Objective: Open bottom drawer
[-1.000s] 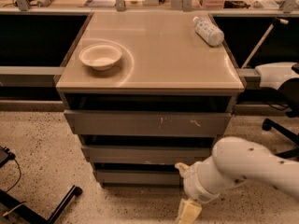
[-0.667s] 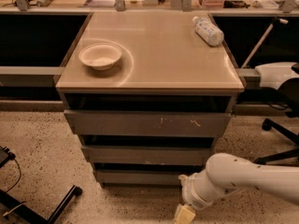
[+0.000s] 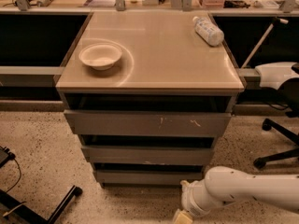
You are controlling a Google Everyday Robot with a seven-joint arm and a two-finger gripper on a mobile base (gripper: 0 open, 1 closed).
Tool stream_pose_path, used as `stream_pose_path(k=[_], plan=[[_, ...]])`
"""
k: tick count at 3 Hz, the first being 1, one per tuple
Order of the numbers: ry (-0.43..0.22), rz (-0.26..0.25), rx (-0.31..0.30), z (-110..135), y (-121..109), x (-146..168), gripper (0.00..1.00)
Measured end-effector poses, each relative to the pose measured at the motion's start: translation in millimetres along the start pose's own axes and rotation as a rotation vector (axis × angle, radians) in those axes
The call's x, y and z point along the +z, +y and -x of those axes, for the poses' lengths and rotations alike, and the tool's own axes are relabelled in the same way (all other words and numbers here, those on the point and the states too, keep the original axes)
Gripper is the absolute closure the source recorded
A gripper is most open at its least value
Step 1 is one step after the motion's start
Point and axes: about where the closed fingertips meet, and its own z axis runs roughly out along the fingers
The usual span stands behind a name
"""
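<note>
Camera view: bottom drawer (image 3: 148, 177) lowest of three in cabinet (image 3: 163, 64), just above floor, up and left of pincer (image 3: 182, 217). Pincer down at bottom edge of frame, near drawer's right end, not touching it; apart or together, cannot tell. White arm (image 3: 247, 190) reaching in from right. On cabinet top, bowl (image 3: 100, 56) left, bottle (image 3: 208, 31) lying back right. Chair (image 3: 279, 146) at right.

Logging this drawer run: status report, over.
Gripper low, at frame's bottom edge, front-right of tan-topped grey cabinet. Plain grey bottom drawer front looks shut, untouched. Nothing visible between them.
</note>
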Motion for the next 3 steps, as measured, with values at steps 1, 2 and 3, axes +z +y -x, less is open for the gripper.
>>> stream_pose_path(k=[1, 2, 3], plan=[[-0.092, -0.147, 0.043, -13.5, -44.0, 10.2, 0.0], [-0.243, -0.294, 0.068, -25.2, -112.3, 15.7, 0.0], [-0.284, -0.322, 0.113, -36.4, -139.5, 25.1, 0.0]])
